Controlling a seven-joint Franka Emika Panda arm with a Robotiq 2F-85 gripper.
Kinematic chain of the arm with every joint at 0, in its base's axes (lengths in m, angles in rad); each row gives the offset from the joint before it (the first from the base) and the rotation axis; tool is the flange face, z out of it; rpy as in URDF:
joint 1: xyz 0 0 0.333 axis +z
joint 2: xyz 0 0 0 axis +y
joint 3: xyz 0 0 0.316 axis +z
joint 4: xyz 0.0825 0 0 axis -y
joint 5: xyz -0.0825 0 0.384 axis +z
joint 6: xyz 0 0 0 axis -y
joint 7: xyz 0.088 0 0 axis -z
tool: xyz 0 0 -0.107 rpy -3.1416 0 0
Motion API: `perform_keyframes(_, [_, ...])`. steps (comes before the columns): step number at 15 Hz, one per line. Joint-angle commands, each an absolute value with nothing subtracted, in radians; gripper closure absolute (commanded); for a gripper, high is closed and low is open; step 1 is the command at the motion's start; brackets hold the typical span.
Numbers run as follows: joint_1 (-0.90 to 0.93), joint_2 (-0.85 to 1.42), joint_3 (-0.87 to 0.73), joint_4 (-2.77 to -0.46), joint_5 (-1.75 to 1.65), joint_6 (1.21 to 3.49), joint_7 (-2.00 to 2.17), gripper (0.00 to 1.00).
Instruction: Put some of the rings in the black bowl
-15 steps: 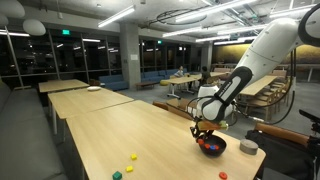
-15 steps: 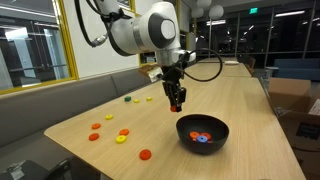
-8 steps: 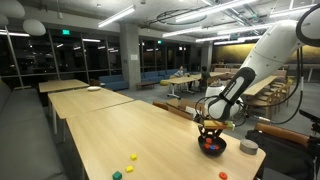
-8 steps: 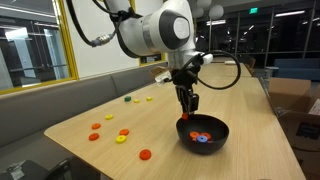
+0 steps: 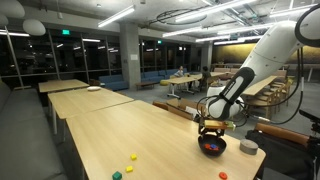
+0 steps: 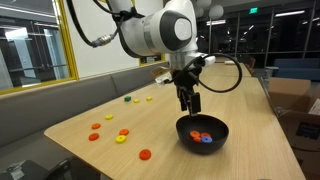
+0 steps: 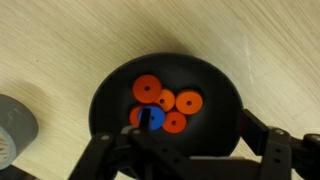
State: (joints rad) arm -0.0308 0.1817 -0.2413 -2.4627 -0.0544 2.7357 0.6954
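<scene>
The black bowl [image 5: 211, 146] [image 6: 203, 132] stands near the table's end. In the wrist view it fills the middle of the frame; inside lie several orange rings [image 7: 147, 90] and one blue ring [image 7: 151, 118]. My gripper [image 5: 210, 128] [image 6: 190, 103] [image 7: 180, 142] hangs just above the bowl, pointing down. It is open, its fingers [image 7: 268, 140] spread wide with nothing between them. More rings lie loose on the table: orange [image 6: 95, 136], yellow [image 6: 121, 138] [image 5: 131, 157] and green [image 6: 127, 98] [image 5: 116, 175].
A pale grey cup-like container [image 5: 248, 147] [image 7: 12, 125] stands close beside the bowl. One orange ring [image 6: 145, 154] lies near the table's front edge. A bench runs along the table's far side [image 6: 60, 95]. More tables [image 5: 75, 90] stand behind.
The gripper moved from beside the bowl to over it, and its jaws have opened wider.
</scene>
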Motion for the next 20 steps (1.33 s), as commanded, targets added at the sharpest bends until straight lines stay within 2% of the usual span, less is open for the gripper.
perform_keyframes(1, [-0.021,0.181,-0.176,-2.438,-0.015,2.707,0.623,0.00])
perform_keyframes(10, [0.064,0.226,0.021,-2.382,0.083,2.650,0.403,0.00])
perform_keyframes(20, [0.270,0.416,0.068,-2.214,0.014,2.596,0.479,0.00])
